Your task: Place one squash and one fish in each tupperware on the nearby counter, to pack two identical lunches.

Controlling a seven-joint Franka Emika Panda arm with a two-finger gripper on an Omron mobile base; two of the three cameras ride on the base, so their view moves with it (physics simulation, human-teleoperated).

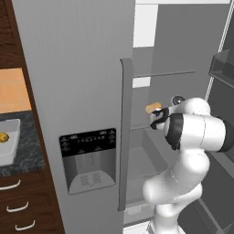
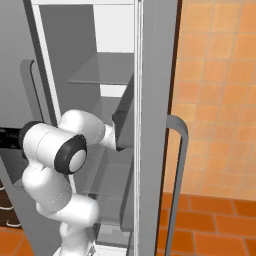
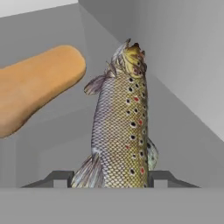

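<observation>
A spotted fish point(image 3: 120, 127) is seen between the fingertips point(image 3: 59, 178) of the claw point(image 3: 109, 178), tail toward the hand and head pointing into the fridge point(image 1: 82, 68); the fingertips sit close at both flanks, apparently clamped on it. A squash point(image 3: 37, 83) lies just beside it, apart by a narrow gap. Grey fridge walls close in behind and at one side. At the left base view's edge, a tupperware point(image 1: 10, 139) holding a yellow lump rests on the tabletop point(image 1: 27, 155).

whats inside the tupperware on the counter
In the tupperware, one yellow squash lies at the left base view's edge. The rest of the tray is cut off, so any fish there cannot be seen.
</observation>
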